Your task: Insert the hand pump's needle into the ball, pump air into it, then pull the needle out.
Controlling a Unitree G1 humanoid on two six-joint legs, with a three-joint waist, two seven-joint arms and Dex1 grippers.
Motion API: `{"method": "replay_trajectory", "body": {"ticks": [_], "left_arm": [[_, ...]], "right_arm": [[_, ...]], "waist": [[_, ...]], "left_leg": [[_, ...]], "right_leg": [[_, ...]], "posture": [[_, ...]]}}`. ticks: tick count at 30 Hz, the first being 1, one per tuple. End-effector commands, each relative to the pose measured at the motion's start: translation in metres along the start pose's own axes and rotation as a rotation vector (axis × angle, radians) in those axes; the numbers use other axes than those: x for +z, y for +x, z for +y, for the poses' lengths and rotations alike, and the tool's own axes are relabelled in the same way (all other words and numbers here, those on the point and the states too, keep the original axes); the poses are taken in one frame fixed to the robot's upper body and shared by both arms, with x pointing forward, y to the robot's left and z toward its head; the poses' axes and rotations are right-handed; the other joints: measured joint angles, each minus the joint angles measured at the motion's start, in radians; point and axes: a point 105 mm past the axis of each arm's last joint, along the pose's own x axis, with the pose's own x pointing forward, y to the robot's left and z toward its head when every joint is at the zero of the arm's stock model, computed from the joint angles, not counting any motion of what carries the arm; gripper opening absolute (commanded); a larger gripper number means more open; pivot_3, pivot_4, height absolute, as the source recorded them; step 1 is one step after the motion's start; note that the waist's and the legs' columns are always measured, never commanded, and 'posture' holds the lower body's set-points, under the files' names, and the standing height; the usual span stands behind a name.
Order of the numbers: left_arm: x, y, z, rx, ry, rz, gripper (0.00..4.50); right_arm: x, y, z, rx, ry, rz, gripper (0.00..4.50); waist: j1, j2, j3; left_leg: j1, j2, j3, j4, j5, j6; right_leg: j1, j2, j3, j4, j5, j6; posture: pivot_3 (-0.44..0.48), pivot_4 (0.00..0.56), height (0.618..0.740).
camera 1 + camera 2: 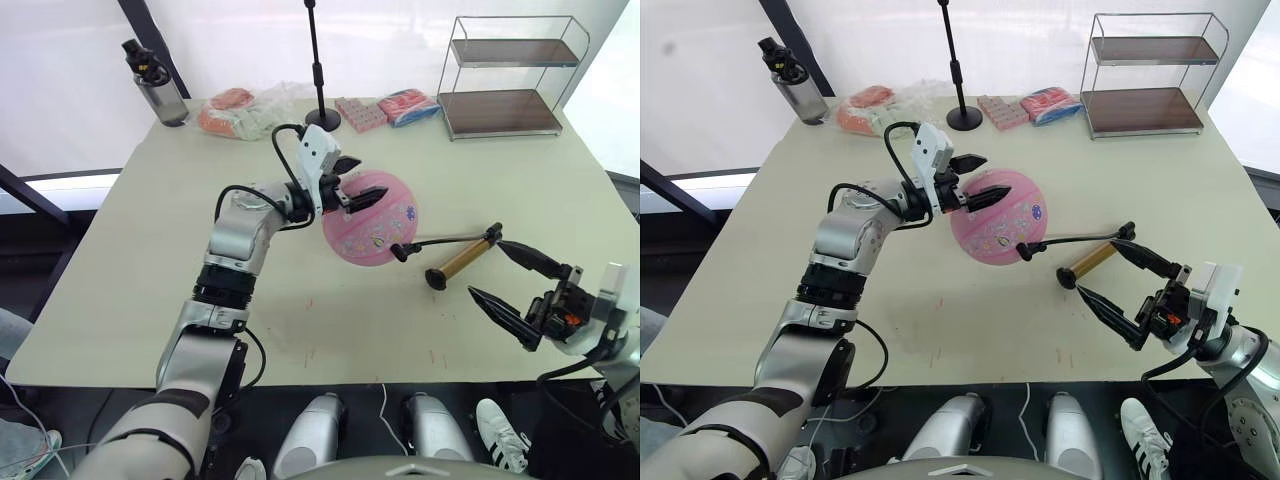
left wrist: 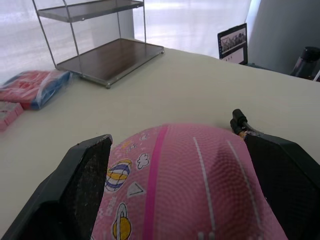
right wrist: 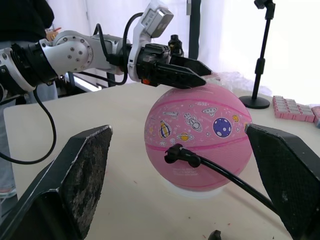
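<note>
On the tabletop (image 1: 120,290) centre sits the ball (image 1: 372,222), the left hand (image 1: 355,183) spread over its top, apparently steadying it. The needle (image 3: 174,152) meets its side; the hand pump (image 1: 463,257) lies alongside, near the right hand (image 1: 515,283), fingers apart.

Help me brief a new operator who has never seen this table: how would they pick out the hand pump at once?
Start at the pink ball in the middle of the table; the left gripper rests on top of it. The hand pump lies on the table on the ball's right side, short of the open right gripper. It is the only gold-bronze cylinder, and its thin black hose reaches the ball.
</note>
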Motion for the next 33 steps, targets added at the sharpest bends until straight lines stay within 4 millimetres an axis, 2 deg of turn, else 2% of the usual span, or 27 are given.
{"method": "replay_trajectory", "body": {"ticks": [1, 4, 7, 10, 13, 18, 24, 27, 30, 33], "left_arm": [[-0.005, 0.0, -0.001, 0.013, 0.048, 0.032, 4.5], [-0.011, 0.005, -0.008, -0.01, 0.026, 0.028, 4.5], [-0.02, 0.01, -0.01, -0.01, 0.019, 0.043, 4.5], [-0.031, 0.014, -0.012, -0.014, -0.012, 0.059, 4.5], [-0.044, 0.017, -0.013, -0.013, -0.032, 0.082, 4.5], [-0.064, 0.02, -0.017, 0.005, -0.117, 0.093, 4.5], [-0.078, 0.022, -0.017, 0.044, -0.169, 0.11, 4.5], [-0.08, 0.023, -0.017, 0.057, -0.185, 0.108, 4.5], [-0.08, 0.024, -0.018, 0.057, -0.186, 0.107, 4.5], [-0.081, 0.024, -0.019, 0.057, -0.186, 0.108, 4.5]], "right_arm": [[0.007, 0.003, 0.002, 0.021, -0.037, -0.016, 4.45], [0.004, 0.006, 0.001, 0.031, -0.041, 0.001, 4.45], [-0.007, 0.012, -0.005, 0.015, -0.088, 0.074, 4.45], [-0.016, 0.026, -0.014, -0.031, -0.133, 0.128, 4.45], [-0.024, 0.041, -0.012, -0.016, -0.193, 0.187, 4.45], [-0.038, 0.066, -0.004, 0.079, -0.411, 0.293, 4.45], [-0.055, 0.086, -0.005, 0.167, -0.82, 0.354, 4.45], [-0.064, 0.089, -0.015, 0.153, -0.971, 0.396, 4.45], [-0.062, 0.094, -0.03, 0.093, -1.084, 0.402, 4.45], [-0.06, 0.096, -0.035, 0.077, -1.143, 0.394, 4.45]], "waist": [[0.0, 0.0, 0.0], [0.001, 0.0, 0.0], [0.003, 0.0, 0.0], [0.002, -0.001, -0.001], [0.004, -0.001, -0.001], [0.005, -0.001, -0.003], [0.007, -0.004, -0.011], [0.006, -0.005, -0.013], [0.006, -0.005, -0.013], [0.007, -0.005, -0.014]], "left_leg": [[0.0, 0.0, 0.0, 0.0, 0.0, 0.0], [0.0, 0.0, 0.0, 0.0, 0.0, 0.0], [0.0, 0.0, 0.001, 0.0, 0.0, 0.0], [0.0, 0.0, 0.0, 0.001, 0.0, -0.001], [0.001, 0.0, 0.0, 0.002, 0.001, -0.001], [0.002, -0.001, 0.0, 0.003, 0.001, -0.002], [0.002, -0.002, -0.003, 0.006, 0.001, -0.002], [0.002, -0.002, -0.004, 0.007, 0.001, -0.002], [0.002, -0.003, -0.004, 0.007, 0.001, -0.002], [0.002, -0.003, -0.005, 0.007, 0.001, -0.002]], "right_leg": [[0.0, 0.0, 0.0, 0.0, 0.0, 0.0], [0.0, 0.0, 0.0, 0.0, 0.0, 0.0], [0.0, 0.0, 0.0, 0.001, 0.0, 0.0], [0.0, 0.0, 0.0, 0.001, 0.0, 0.0], [0.0, 0.0, 0.0, 0.002, 0.0, 0.0], [0.002, 0.0, -0.001, 0.002, 0.0, 0.0], [0.003, -0.001, -0.004, 0.002, 0.0, 0.001], [0.004, -0.001, -0.005, 0.002, 0.0, 0.001], [0.004, -0.001, -0.005, 0.002, 0.0, 0.001], [0.004, -0.001, -0.005, 0.002, 0.0, 0.001]], "posture": [[0.0, 0.15, 0.74], [0.0, 0.15, 0.74], [0.0, 0.15, 0.74], [0.0, 0.15, 0.74], [0.0, 0.15, 0.74], [0.0, 0.15, 0.74], [0.0, 0.15, 0.74], [0.0, 0.15, 0.74], [0.0, 0.15, 0.74], [0.0, 0.15, 0.74]]}}
